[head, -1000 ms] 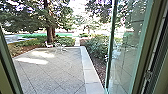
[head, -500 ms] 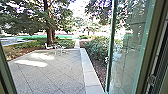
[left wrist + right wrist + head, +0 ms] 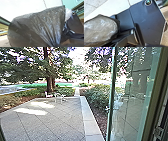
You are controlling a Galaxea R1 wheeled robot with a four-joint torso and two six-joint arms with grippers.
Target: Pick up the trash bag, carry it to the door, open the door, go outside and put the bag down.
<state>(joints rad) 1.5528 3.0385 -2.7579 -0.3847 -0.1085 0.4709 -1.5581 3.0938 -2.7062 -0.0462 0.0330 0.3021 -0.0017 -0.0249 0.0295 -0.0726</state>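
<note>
Compared with before, head view has advanced: left frame post [image 3: 2, 134] is only thin strip now, more paved yard [image 3: 45, 119] shows left of glass door [image 3: 130, 104]. Door stands open as before; shift comes from robot driving. For task, this means, I judge, doorway almost passed, putting down remains. Trash bag [image 3: 37, 25] is with robot, close before left wrist camera, near door, folds drawn together. How far left gripper and right gripper are open, or what they hold, I cannot tell.
</note>
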